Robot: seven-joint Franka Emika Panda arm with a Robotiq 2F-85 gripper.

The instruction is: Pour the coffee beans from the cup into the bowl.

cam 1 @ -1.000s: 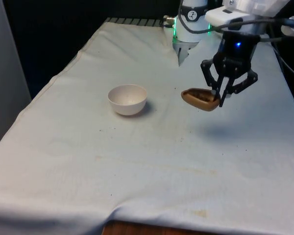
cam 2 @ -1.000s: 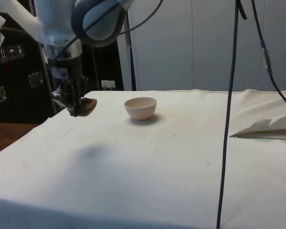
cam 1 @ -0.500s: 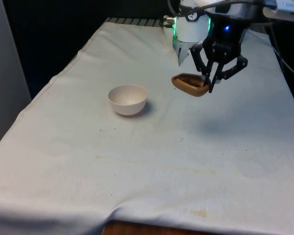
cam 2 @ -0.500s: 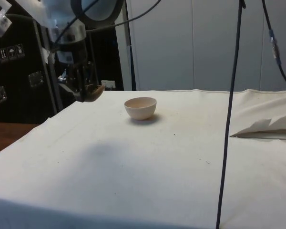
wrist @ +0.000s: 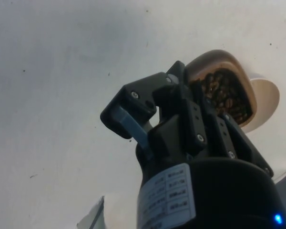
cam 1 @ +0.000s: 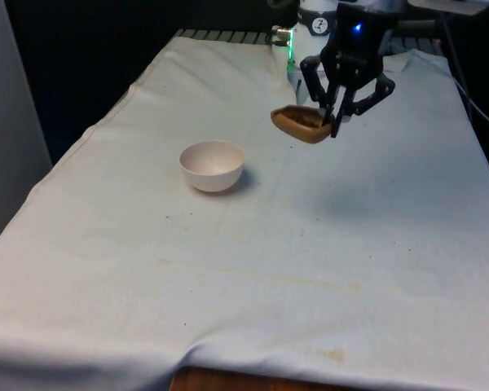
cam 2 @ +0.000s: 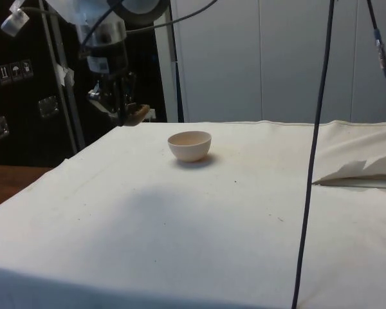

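Gripper [cam 1: 332,122] clamped on brown cup [cam 1: 300,124] of coffee beans [wrist: 224,95], held aloft upper centre-right; white bowl [cam 1: 213,165] left of centre

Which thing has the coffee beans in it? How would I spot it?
Find the white cloth, then the black hand above its far end. The brown cup it holds in the air has the beans, unlike the pale bowl sitting on the cloth.
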